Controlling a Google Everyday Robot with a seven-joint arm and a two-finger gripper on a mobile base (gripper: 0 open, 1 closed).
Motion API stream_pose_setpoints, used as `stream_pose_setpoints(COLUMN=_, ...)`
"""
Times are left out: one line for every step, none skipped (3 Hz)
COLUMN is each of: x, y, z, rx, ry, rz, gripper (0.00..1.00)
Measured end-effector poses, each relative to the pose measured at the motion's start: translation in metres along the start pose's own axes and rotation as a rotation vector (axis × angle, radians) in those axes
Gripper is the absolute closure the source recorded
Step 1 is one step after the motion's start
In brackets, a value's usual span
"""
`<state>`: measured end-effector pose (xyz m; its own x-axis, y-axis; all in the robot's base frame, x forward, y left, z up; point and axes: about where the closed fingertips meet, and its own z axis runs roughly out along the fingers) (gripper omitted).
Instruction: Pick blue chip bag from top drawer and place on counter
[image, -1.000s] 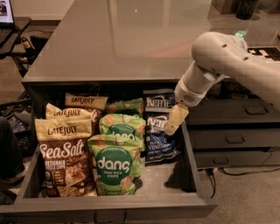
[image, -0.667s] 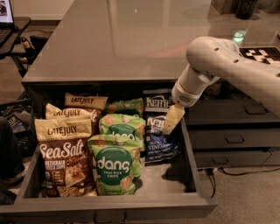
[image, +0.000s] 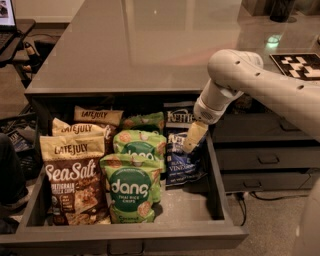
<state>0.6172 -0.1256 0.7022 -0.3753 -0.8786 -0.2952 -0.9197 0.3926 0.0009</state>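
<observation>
Step in hand: reach and grasp, inside the open top drawer (image: 216, 186). The blue chip bag (image: 181, 161) lies against the drawer's right wall, at 3 o'clock from the green dang bags (image: 131, 191). A second Kettle bag (image: 178, 116) stands directly behind it, at 12 o'clock. The Late July bags (image: 74, 172) fill the 9 o'clock side.

The arm (image: 260, 87) descends from 2 o'clock. The gripper (image: 194, 136) sits at the upper edge of the blue chip bag, on or just above it; contact cannot be confirmed. Whether the gripper is spread or pressed together cannot be told from this view.

Judged progress: early. The bag is not lifted.

Next move requires:
- a secure pinch on the front bag only, not the rear Kettle bag;
- a vertical lift clearing the drawer wall;
- transfer toward 12 o'clock onto the counter (image: 145, 47).
</observation>
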Motion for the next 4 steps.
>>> stream_pose_setpoints(x=0.002, y=-0.005, z=0.01, rx=-0.01, ry=0.012, rz=0.016, gripper=0.1)
stream_pose_setpoints(x=0.007, y=-0.006, z=0.022, rx=-0.036, ry=0.024, rz=0.033, gripper=0.14)
stream_pose_setpoints(x=0.01, y=-0.002, z=0.031, rx=-0.072, ry=0.021, rz=0.02, gripper=0.32)
stream_pose_setpoints(x=0.01, y=-0.002, z=0.031, rx=-0.073, ry=0.021, rz=0.02, gripper=0.55)
